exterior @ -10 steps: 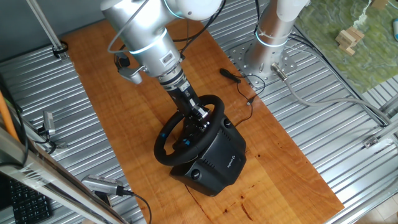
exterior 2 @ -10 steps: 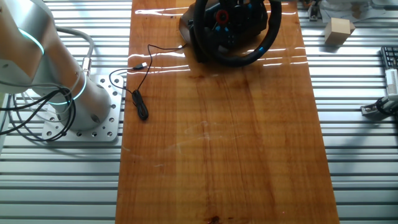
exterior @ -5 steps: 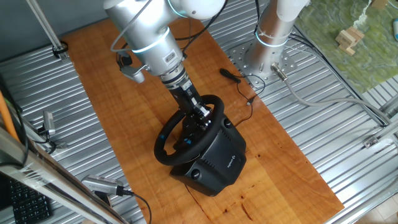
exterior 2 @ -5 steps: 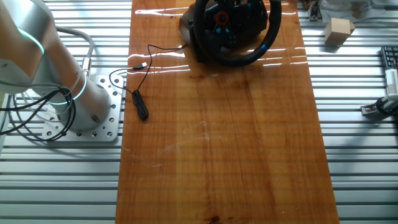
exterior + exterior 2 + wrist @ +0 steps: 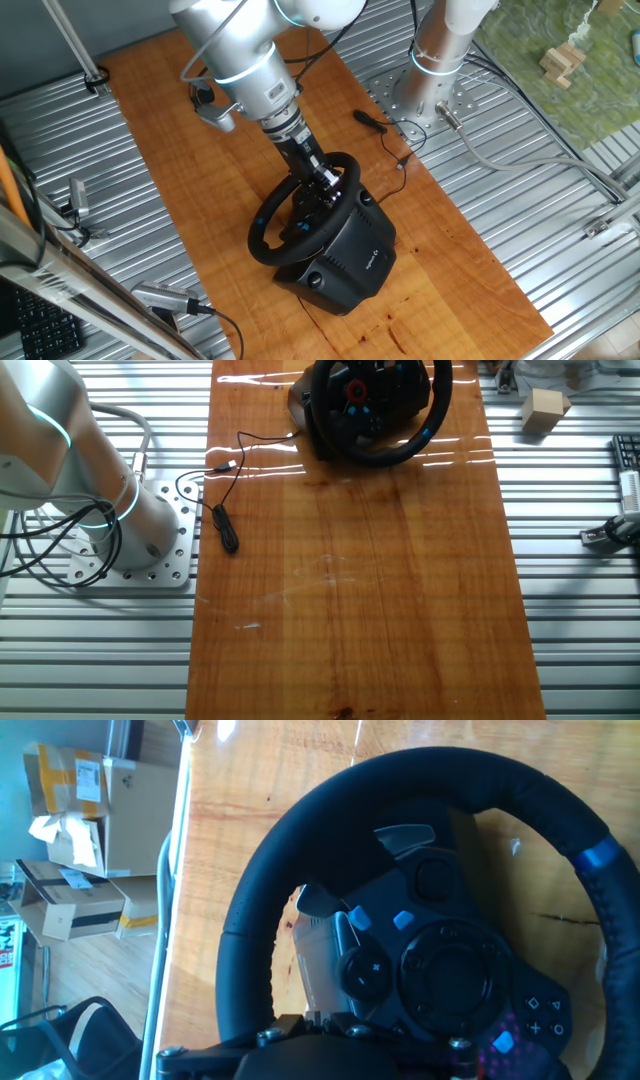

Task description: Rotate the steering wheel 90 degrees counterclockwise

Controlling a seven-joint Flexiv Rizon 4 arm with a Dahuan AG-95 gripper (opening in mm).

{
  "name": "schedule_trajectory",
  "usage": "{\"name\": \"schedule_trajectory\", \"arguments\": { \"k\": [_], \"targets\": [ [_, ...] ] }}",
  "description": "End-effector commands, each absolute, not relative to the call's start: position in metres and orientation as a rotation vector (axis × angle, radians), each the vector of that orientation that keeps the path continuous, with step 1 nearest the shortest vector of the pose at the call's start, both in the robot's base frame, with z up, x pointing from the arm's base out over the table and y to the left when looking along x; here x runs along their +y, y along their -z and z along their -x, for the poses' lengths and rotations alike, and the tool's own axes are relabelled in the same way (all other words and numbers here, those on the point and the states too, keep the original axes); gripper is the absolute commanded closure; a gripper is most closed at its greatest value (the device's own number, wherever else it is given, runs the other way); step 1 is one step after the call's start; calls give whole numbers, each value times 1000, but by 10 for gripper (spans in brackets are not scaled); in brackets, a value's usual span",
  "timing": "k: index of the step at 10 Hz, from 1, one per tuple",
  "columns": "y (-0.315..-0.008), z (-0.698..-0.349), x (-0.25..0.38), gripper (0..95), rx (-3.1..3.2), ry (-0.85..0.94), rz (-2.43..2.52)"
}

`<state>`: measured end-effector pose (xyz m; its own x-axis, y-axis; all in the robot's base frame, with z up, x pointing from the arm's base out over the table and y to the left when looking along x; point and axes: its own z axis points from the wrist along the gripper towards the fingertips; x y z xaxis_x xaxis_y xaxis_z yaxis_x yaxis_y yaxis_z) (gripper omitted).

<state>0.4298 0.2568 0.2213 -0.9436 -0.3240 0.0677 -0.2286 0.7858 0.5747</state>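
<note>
Wooden boards are forming the surface (image 5: 200, 180), which is lying across a ribbed metal bench. Sitting on it near one short end, about midway between the long edges, is the steering wheel (image 5: 272, 242), mounted on a bulky black base housing (image 5: 350, 255). In the other fixed view the steering wheel (image 5: 405, 448) is showing at the far end of the surface (image 5: 350, 590), its red and blue buttons facing the camera and a blue stripe marking the rim.

From above, the silver arm (image 5: 240, 60) is reaching down at a slant, and the gripper (image 5: 325, 187) is pressing in at the hub area inside the rim. Its fingers are closed, and the hand view is showing the gripper's dark body along the bottom edge. That hand view is filling with the steering wheel (image 5: 300, 850), blue buttons, a round pad and a grey paddle.

A black cable (image 5: 225, 525) is lying at the surface's long edge beside the arm's mounting plate (image 5: 130, 560). A small wooden block (image 5: 545, 410) is sitting off the surface on the metal bench.
</note>
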Motion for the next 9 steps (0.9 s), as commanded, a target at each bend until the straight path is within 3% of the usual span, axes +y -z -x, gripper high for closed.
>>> {"name": "schedule_trajectory", "arguments": {
  "k": [1,9],
  "targets": [
    [-221,-426,257,950,-2803,879,-450],
    [-223,-416,252,950,-2771,878,-495]
  ]
}}
